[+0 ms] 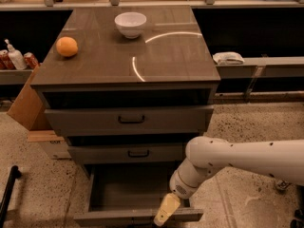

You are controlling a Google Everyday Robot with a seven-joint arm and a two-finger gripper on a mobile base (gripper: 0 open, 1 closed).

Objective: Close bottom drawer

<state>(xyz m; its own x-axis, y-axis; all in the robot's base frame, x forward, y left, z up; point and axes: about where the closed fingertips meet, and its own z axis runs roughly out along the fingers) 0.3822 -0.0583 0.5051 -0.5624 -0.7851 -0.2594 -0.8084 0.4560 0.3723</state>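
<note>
End effector at the front panel of the bottom drawer, right of centre; grip state cannot be told. Drawer stands pulled out. Behind: middle drawer, top drawer. Table carries orange, bowl.

Speckled terrazzo floor throughout, pale, with a cardboard box set against the left side of a grey-brown cabinet whose top carries curved glints of overhead light. Dark recesses behind, crossed by a grey ledge at right bearing a crumpled white cloth, and by a low shelf at left. Gripper low before the cabinet, near the floor.
</note>
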